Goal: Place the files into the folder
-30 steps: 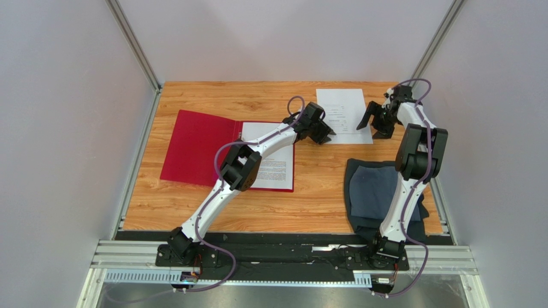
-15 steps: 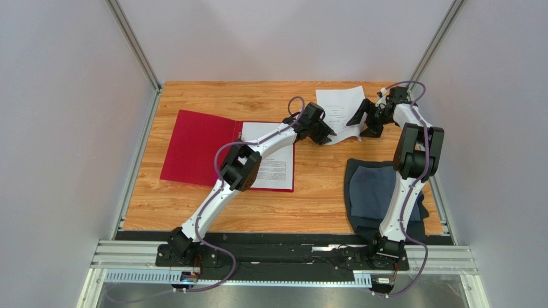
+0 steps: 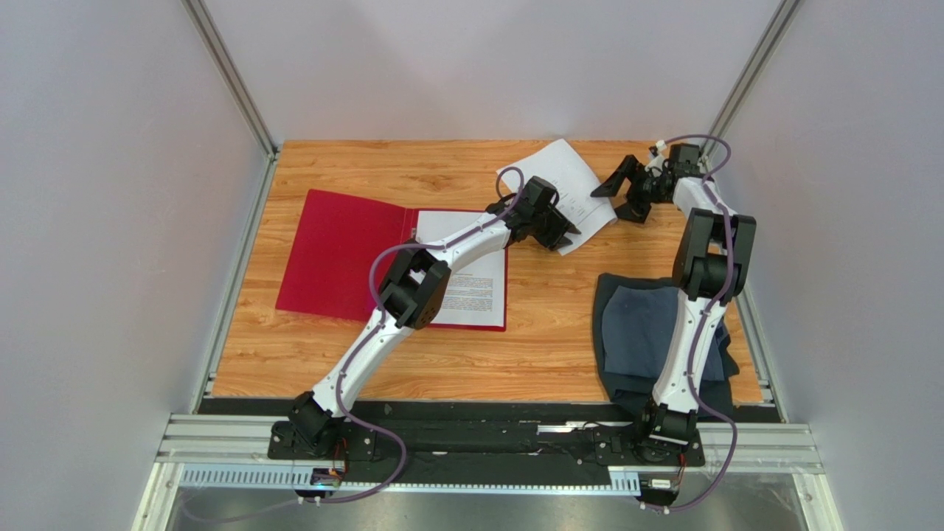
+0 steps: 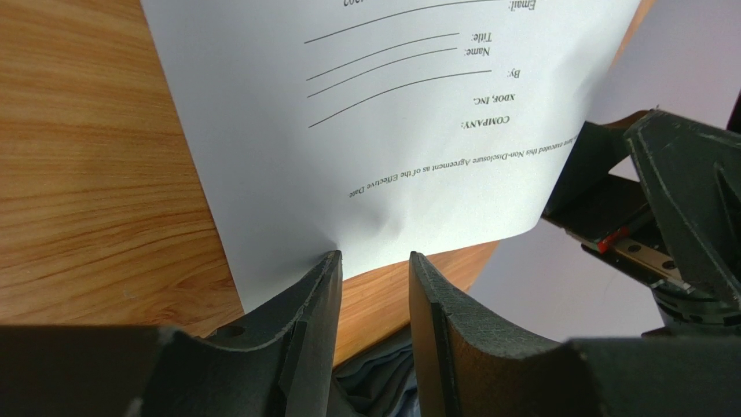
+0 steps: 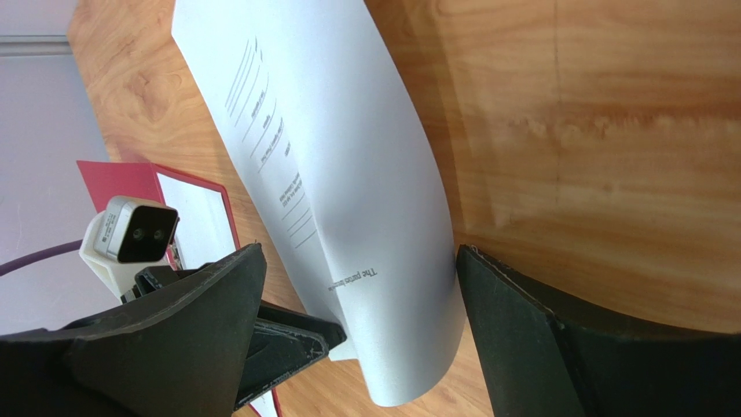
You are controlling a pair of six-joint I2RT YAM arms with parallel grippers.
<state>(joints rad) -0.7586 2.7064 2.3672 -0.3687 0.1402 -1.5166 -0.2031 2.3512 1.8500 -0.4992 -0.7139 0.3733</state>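
Paper sheet (image 3: pixel 561 186) bows between wide-open right gripper (image 5: pixel 361 259) and narrowly parted left gripper (image 4: pixel 374 257).

The loose sheet (image 3: pixel 567 179), flat and square to the table (image 3: pixel 366 365) 1 second ago, now lies skewed. Its far corner has swung left and its right side bows up off the surface. The right gripper (image 3: pixel 618 190), jaws wide apart, now sits farther back and left. The sheet's near corner now reaches the left gripper (image 3: pixel 560 235).
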